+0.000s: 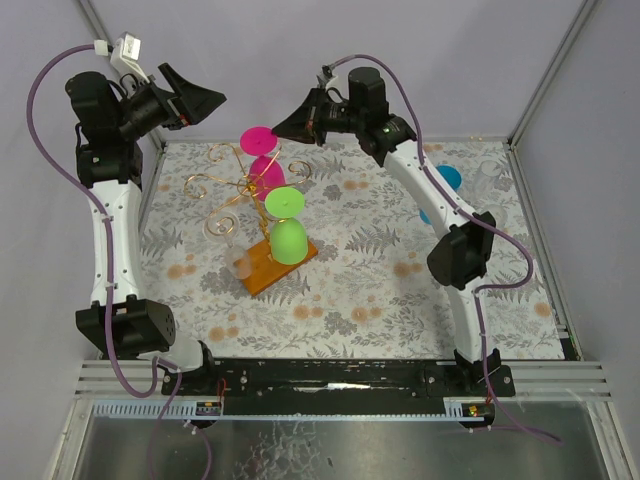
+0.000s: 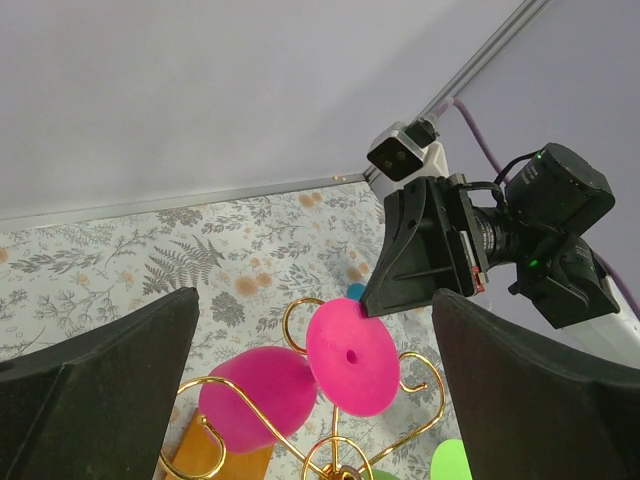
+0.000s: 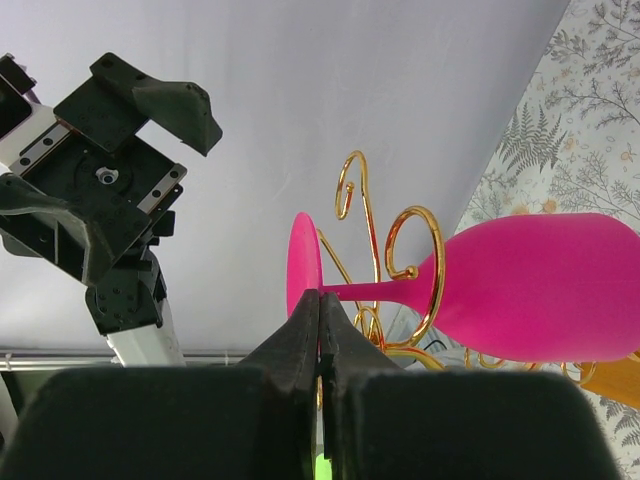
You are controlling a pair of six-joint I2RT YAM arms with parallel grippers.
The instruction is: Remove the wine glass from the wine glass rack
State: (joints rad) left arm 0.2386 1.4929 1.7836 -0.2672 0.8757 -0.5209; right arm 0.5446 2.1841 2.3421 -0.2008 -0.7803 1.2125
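Jaws of the right gripper point(image 3: 320, 300) are pressed together on the edge of the foot of the pink wine glass point(image 3: 540, 285). The jaws of the left gripper point(image 1: 200, 95) stand wide apart and empty, raised over the far left corner of the desk point(image 1: 400, 300). On the desk, the wine glass rack point(image 1: 262, 272) carries the pink wine glass with its stem through a gold loop, and a green glass point(image 1: 289, 240) hangs lower. I judge that the task is past the approach, because the pink glass is already gripped by its foot, so only the drawing of the stem out of the loop remains.

Floral grey tablecloth point(image 1: 380, 290); blue object point(image 1: 449, 178) near far-right corner.
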